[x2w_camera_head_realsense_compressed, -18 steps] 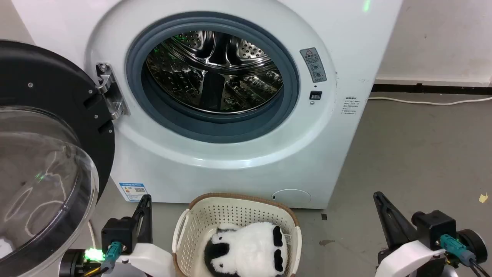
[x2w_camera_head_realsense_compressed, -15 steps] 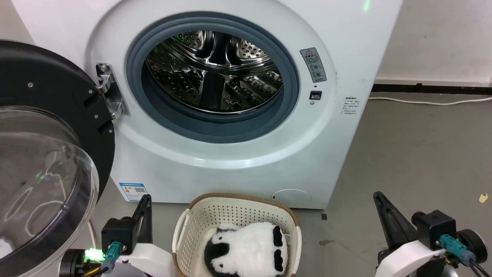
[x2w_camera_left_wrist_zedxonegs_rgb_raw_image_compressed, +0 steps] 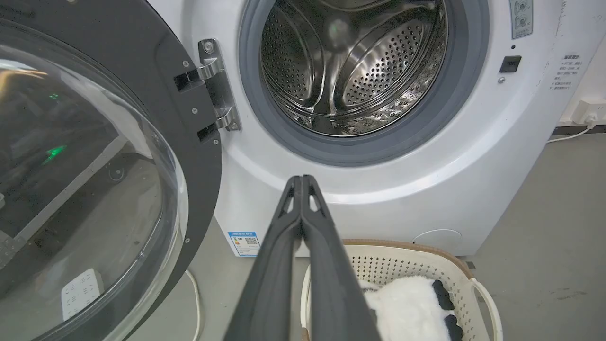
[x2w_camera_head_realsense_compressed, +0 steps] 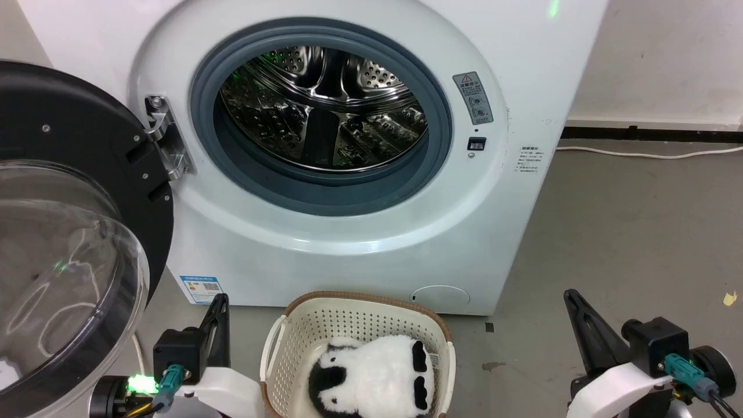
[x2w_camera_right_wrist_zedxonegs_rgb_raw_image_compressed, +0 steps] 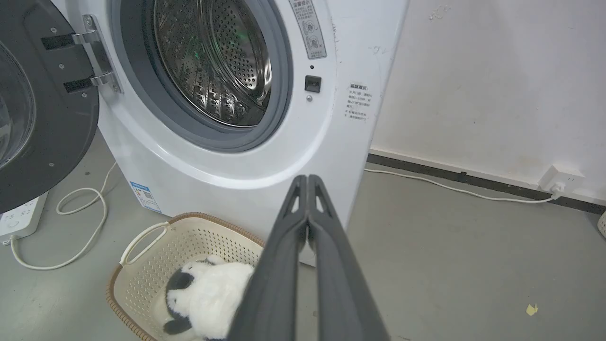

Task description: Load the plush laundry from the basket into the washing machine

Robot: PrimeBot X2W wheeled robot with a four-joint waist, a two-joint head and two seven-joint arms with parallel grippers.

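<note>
The white and black plush laundry (x2w_camera_head_realsense_compressed: 371,376) lies in the cream basket (x2w_camera_head_realsense_compressed: 354,310) on the floor, just before the washing machine (x2w_camera_head_realsense_compressed: 325,244). The washer's steel drum (x2w_camera_head_realsense_compressed: 322,107) holds nothing, and its clear bubble door (x2w_camera_head_realsense_compressed: 64,249) is swung wide to the left. My left gripper (x2w_camera_head_realsense_compressed: 220,301) is shut and hangs left of the basket. My right gripper (x2w_camera_head_realsense_compressed: 572,295) is shut too, well right of the basket. The left wrist view has the plush (x2w_camera_left_wrist_zedxonegs_rgb_raw_image_compressed: 407,310) at the lower right of the closed fingertips (x2w_camera_left_wrist_zedxonegs_rgb_raw_image_compressed: 301,179). The right wrist view has the plush (x2w_camera_right_wrist_zedxonegs_rgb_raw_image_compressed: 208,298) at the lower left of the gripper (x2w_camera_right_wrist_zedxonegs_rgb_raw_image_compressed: 307,177).
A white cable (x2w_camera_head_realsense_compressed: 644,154) runs along the wall at the right. A looped white cord (x2w_camera_right_wrist_zedxonegs_rgb_raw_image_compressed: 80,208) and a power strip (x2w_camera_right_wrist_zedxonegs_rgb_raw_image_compressed: 19,220) lie on the floor under the door. The grey floor (x2w_camera_head_realsense_compressed: 627,232) spreads to the washer's right.
</note>
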